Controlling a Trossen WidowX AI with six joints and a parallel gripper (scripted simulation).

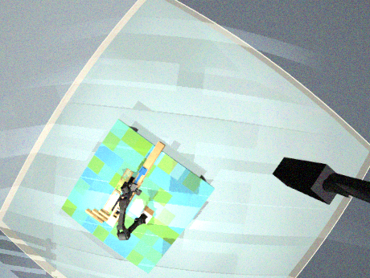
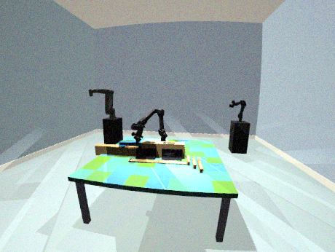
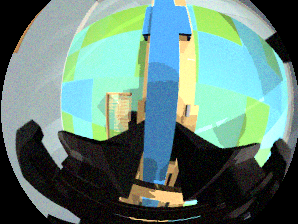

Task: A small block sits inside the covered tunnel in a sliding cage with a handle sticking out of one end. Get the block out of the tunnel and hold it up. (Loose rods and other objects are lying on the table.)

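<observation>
Across the exterior view from the left, I see a black arm on a square-sided black pedestal (image 2: 113, 132), standing on the pale floor beyond my table (image 1: 181, 197) (image 2: 153, 182) (image 3: 80, 95). The table has a flat top patched in lime, turquoise and sky blue, with a dark edge and straight dark legs.

Near its left side begins a long, straight-edged wooden channel (image 1: 158, 149) (image 2: 103, 149) (image 3: 188, 70), tan and smooth-looking. A blue bar (image 1: 141, 173) (image 2: 125, 144) (image 3: 162, 95) runs along it; my wrist view shows it flat-faced and evenly coloured, with a wider crosspiece at its far end.

My gripper (image 1: 130, 188) (image 2: 138, 140) (image 3: 161, 124) comes next, pitched down over the wood. Its black, wedge-shaped fingers stand partly closed, with the blue bar pinched between them, one finger on each side. My dark, jointed arm (image 1: 122, 217) (image 2: 159, 112) bends up and over to the right, then down to its mount.

Below the arm, the wooden tunnel (image 2: 157, 145) stretches right, boxy, with two dark rectangular openings in its side. I cannot tell where the block is, inside or otherwise. A thin-edged flat frame (image 2: 156, 162), pale wood, lies in front. Near the tunnel's right end, three slim, square-edged wooden rods (image 2: 194, 162) lie side by side, slightly apart.

Farthest right stands another black arm on a boxy black stand (image 2: 239, 138), off the table.
</observation>
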